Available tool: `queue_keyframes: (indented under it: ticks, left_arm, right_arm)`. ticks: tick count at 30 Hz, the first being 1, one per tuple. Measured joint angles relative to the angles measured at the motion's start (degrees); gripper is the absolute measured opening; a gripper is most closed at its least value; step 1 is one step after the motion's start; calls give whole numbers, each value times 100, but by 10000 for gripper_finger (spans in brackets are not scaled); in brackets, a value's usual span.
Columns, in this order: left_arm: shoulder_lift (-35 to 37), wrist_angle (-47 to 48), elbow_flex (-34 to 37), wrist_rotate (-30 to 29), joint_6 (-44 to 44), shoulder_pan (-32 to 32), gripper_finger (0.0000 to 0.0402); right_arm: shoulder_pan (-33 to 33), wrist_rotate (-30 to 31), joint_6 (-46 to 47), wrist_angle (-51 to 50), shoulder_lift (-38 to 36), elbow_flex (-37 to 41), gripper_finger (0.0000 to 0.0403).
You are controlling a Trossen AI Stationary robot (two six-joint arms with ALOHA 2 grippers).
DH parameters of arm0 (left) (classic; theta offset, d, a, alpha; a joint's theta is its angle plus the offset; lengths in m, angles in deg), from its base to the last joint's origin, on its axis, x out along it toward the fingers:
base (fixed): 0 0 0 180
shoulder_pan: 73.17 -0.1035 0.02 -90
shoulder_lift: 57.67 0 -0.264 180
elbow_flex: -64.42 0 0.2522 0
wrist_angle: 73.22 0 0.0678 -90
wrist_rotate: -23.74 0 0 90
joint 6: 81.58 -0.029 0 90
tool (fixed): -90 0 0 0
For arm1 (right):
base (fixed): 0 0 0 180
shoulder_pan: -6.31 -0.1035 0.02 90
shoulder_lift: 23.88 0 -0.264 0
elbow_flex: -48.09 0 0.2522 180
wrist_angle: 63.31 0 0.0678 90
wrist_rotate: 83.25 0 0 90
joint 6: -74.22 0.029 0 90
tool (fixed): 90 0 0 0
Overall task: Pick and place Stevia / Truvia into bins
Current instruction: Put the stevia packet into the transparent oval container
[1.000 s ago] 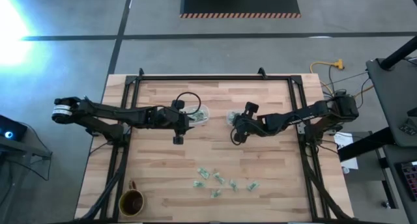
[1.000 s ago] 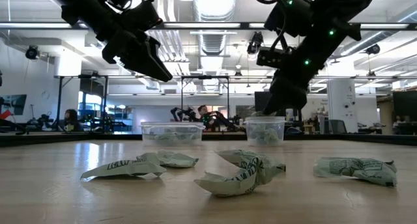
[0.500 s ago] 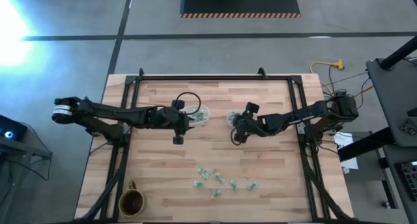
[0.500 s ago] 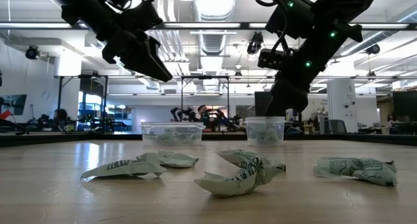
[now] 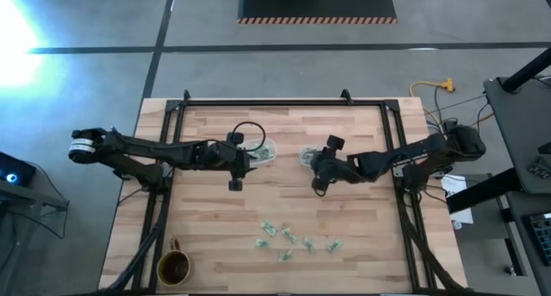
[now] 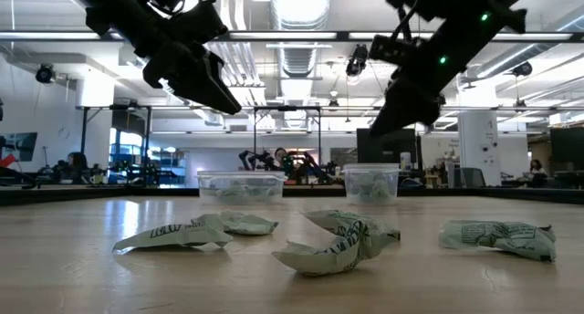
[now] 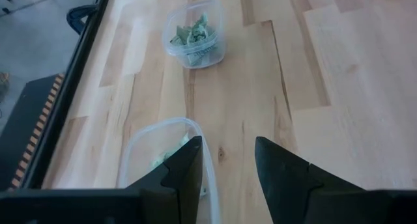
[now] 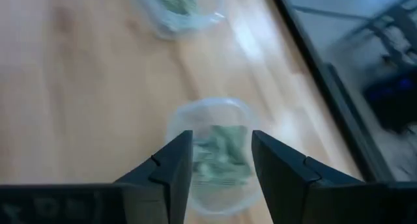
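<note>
Several pale green-and-white Stevia / Truvia packets (image 5: pixel 293 237) lie loose on the wooden table toward its near edge; they show crumpled in the low view (image 6: pixel 342 241). The wider clear bin (image 5: pixel 263 150) and the smaller clear bin (image 5: pixel 306 155) stand mid-table, and both hold packets. My left gripper (image 7: pixel 225 165) hovers open above the wider bin's (image 7: pixel 159 152) near-left rim, holding nothing. My right gripper (image 8: pixel 221 162) hangs open over the smaller bin (image 8: pixel 218 159), with nothing between its fingers. In the low view it (image 6: pixel 383 127) is well above that bin (image 6: pixel 370 182).
A brown mug (image 5: pixel 174 266) stands at the table's near left corner. Black frame rails (image 5: pixel 164 158) run along the left, right and far edges. Bare wood lies between the bins and the loose packets.
My right gripper has risen from just above the smaller bin and drawn back a little toward the table's right edge. The bins and the loose packets have stayed where they were.
</note>
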Motion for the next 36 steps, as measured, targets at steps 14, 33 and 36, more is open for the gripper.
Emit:
queue_keyframes:
  ticks: [14,33,36]
  left_arm:
    - [-124,-57,51,1244,469,458,125]
    - [-2175,-2931,255,1247,612,1727,125]
    - [-2476,-3010,191,1233,711,1716,125]
  right_arm:
    - [-693,-1249,-336,53,-94,7,148]
    - [-1019,-1281,-301,108,-101,7,124]
    - [-1019,-1281,-219,60,-103,7,120]
